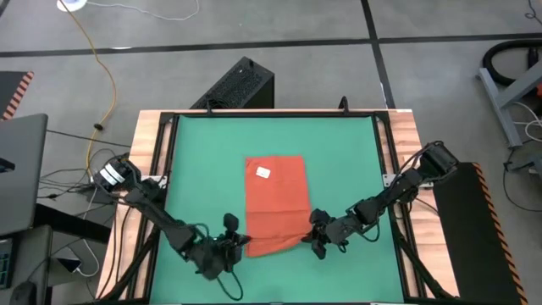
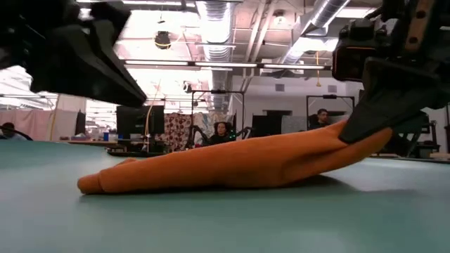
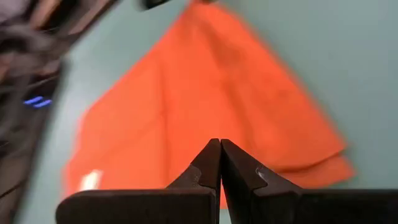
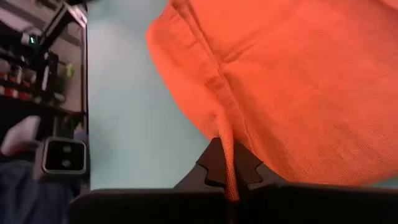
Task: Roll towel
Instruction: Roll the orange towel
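The orange-red towel [image 1: 275, 203] lies lengthwise on the green mat [image 1: 203, 169], its white tag [image 1: 262, 173] near the far end. My right gripper [image 1: 312, 233] is shut on the towel's near right corner and holds it up off the mat. My left gripper [image 1: 243, 243] hovers by the near left corner. The left wrist view shows it [image 3: 220, 144] shut, with no cloth between its fingers and the towel [image 3: 205, 93] beyond them. In the low view the towel's left end [image 2: 95, 184] rests on the mat. My right gripper pinches the towel's hemmed edge [image 4: 221, 127] at the near right corner between its two fingers. It comes slanting down from the table's right. That corner [image 2: 362, 137] is lifted clear of the mat. The rest of the cloth slopes down and lies on the mat.
Bare green mat surrounds the towel on all sides. A black frame [image 1: 152, 152] borders the mat. A black box [image 1: 241, 85] stands just past the far edge, and a laptop [image 1: 17, 169] sits off the table's left. People sit far back in the room [image 2: 223, 131].
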`<state>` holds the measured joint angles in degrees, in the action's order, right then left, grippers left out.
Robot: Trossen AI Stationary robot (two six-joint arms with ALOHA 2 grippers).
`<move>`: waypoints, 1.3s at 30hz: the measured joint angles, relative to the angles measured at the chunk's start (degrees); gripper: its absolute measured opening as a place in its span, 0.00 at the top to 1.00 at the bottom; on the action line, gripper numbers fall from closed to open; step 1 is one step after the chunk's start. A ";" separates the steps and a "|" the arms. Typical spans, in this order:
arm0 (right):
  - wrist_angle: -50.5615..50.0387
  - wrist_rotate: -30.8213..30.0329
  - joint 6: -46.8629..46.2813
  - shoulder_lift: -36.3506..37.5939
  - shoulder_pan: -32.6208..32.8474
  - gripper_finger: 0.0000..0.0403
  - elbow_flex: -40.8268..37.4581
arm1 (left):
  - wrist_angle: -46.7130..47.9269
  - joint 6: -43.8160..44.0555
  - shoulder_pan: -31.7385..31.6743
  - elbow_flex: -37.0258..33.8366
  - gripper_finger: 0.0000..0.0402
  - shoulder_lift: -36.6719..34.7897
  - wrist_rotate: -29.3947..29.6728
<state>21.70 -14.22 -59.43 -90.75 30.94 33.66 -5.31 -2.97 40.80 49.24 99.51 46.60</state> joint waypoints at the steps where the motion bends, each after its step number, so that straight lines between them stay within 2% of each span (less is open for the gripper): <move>1: 0.03 0.47 -0.64 0.03 -0.33 0.98 0.02 | -2.78 -1.39 -1.18 -1.10 1.00 0.06 -3.51; 4: 0.14 1.96 -0.86 0.03 -0.90 0.98 0.03 | -10.92 -2.58 -4.97 -5.45 1.00 0.08 -11.25; 8: 0.86 2.40 -4.06 0.06 -1.46 0.98 0.06 | -18.01 -2.70 -8.12 -9.86 1.00 0.10 -13.70; 12: 1.55 4.54 -7.62 0.10 -2.77 0.98 0.14 | -19.43 -2.17 -9.82 -10.97 1.00 0.10 -20.74; 16: 1.37 6.38 -10.59 0.12 -4.01 0.98 0.14 | -19.48 -2.46 -10.68 -10.98 1.00 0.10 -25.00; 27: -0.75 6.94 -18.56 0.14 -6.31 0.98 0.14 | -18.75 -1.67 -10.95 -12.67 1.00 0.13 -28.91; 35: -3.17 6.80 -21.98 0.14 -7.13 0.98 0.14 | -27.94 2.04 -11.45 -18.62 1.00 0.13 -30.59; 39: -4.74 6.80 -23.42 0.14 -7.71 0.98 0.14 | -28.65 4.15 -11.45 -19.46 1.00 0.10 -31.28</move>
<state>16.96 -7.42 -82.86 -90.61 23.23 33.80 -33.95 1.18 29.34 29.78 99.61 15.33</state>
